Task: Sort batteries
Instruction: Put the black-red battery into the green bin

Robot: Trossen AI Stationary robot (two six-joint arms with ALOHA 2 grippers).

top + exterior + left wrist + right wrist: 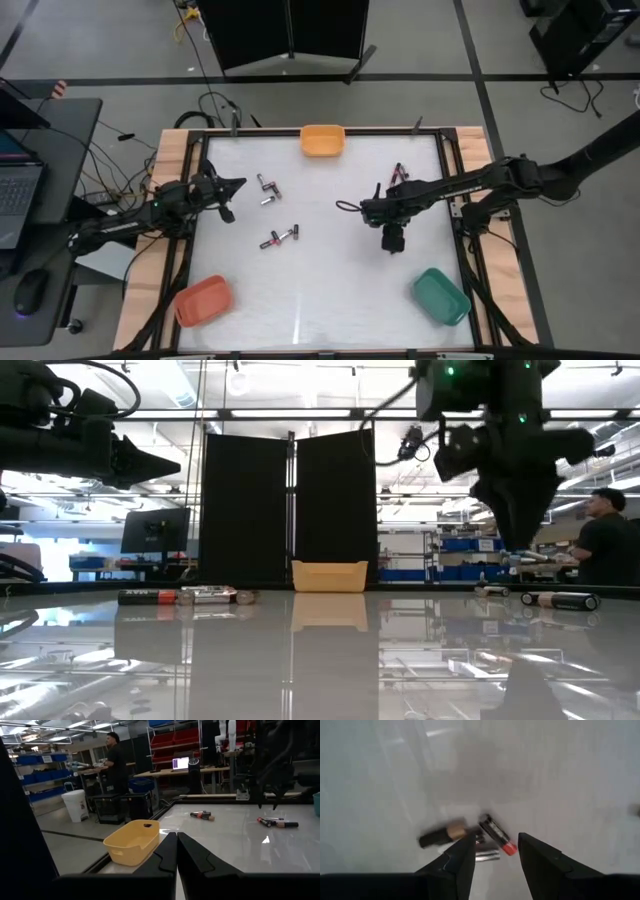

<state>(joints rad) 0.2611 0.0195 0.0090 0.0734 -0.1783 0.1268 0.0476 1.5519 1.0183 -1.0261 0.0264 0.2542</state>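
Observation:
Several small batteries lie on their sides on the white table. One cluster (399, 173) is at the far right, and my right gripper (495, 862) hangs open above another at the middle right, pointing down. In its wrist view I see a black cell with a red end (495, 834), a dark cell with a tan end (440, 836) and a silver one (487, 855) just past the fingertips. More batteries lie at the far left (266, 188) and in the middle left (280, 238). My left gripper (176, 855) waits shut at the left edge, held level above the table.
A yellow-orange bin (322, 140) stands at the far edge, a red-orange bin (203, 301) at the near left and a green bin (441, 296) at the near right. A person (605, 545) stands in the room beyond the table.

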